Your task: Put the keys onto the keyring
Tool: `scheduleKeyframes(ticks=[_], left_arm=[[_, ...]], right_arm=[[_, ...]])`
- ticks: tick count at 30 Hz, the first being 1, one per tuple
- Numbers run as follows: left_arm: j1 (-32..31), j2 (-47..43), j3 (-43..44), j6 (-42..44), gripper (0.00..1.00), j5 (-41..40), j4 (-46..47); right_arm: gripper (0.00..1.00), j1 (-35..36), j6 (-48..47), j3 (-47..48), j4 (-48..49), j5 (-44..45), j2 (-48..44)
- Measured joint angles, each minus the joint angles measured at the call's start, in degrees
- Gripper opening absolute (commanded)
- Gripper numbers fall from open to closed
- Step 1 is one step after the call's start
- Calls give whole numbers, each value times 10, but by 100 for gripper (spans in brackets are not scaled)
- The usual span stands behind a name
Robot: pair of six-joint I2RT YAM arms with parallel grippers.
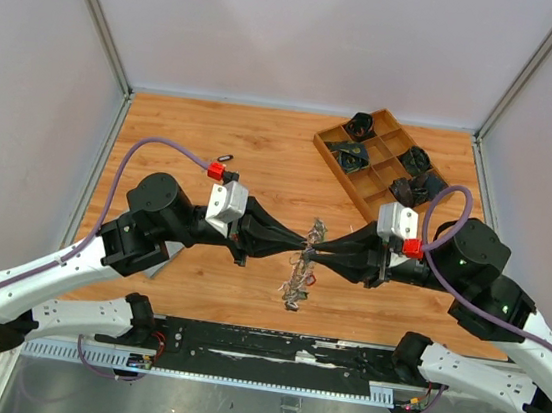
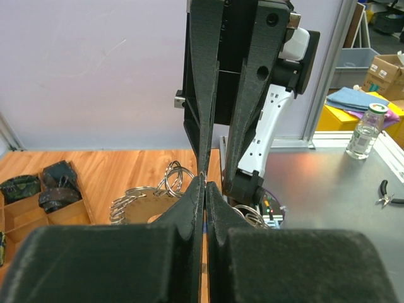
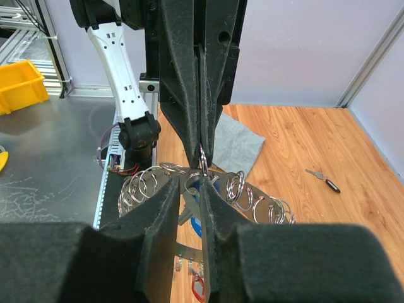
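Both grippers meet tip to tip above the table's middle. My left gripper (image 1: 303, 240) is shut on a small silver split ring (image 3: 203, 158) of the keyring (image 1: 298, 275), which hangs under the fingertips with several small rings (image 2: 142, 202) and keys. My right gripper (image 1: 321, 244) faces it with its jaws a narrow gap apart, one finger (image 3: 221, 208) against that split ring. Through the gap I see a blue-tagged key (image 3: 202, 224) lower down on the keyring; a red tag (image 3: 197, 289) hangs below. A loose dark-tagged key (image 1: 224, 158) lies far left; it also shows in the right wrist view (image 3: 322, 180).
A wooden compartment tray (image 1: 360, 182) with dark pouches stands at the back right and shows in the left wrist view (image 2: 25, 218). A grey cloth (image 3: 237, 145) lies on the table under the left arm. Grey walls close in the sides and back.
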Motion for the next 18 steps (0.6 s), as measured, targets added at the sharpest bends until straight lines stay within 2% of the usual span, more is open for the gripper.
scheduleKeyframes(ticks=[11,18], left_arm=[[0,3,0,0,1,4,-1],[0,4,0,0,1,5,-1]], right_arm=[[22,0,-2,0,7,26,-4],[18,0,-2,0,8,19,0]])
